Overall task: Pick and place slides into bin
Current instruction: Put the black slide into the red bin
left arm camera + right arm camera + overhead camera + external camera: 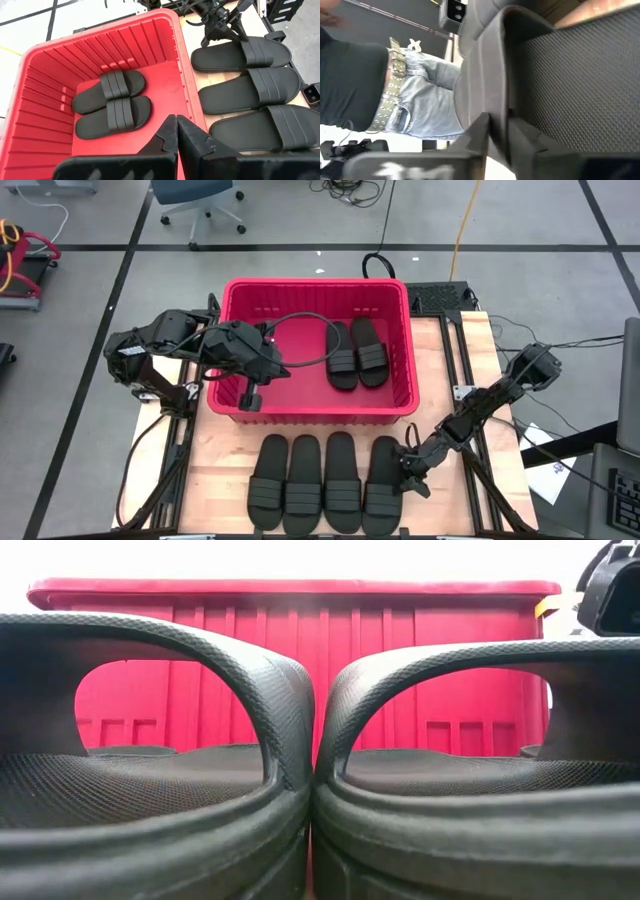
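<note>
**Q:** Slides first, from the left: where did everything lie?

**Me:** My left hand (251,399) hung over the left part of the bin (232,298), its fingers pressed together on nothing, waiting. The bin stood at the far side of the counter (222,470), and two slides (356,352) already lay side by side on its floor, toward the right wall. Four more sat in a row on the counter in front of it, touching one another. My right hand (409,472) was down at the rightmost slide (382,485) of that row.

**Q:** Had it got hold?

**Me:** My wrist camera showed my fingers (482,132) closed on the edge of that slide's strap, one on each side of the rubber, so I judged the grip taken, though only on a narrow lip. A person (380,85) in jeans stood close by the counter.

**Q:** How would you have done the lift well?

**Me:** I thought an edge grip on soft rubber could twist or peel off. I would have raised it straight up until the sole cleared its neighbour, since the two touched and dragging could shove the row. Then I would have carried it high over the thick rim and let go in the bare floor left of the pair, keeping clear of my left hand above it.
</note>
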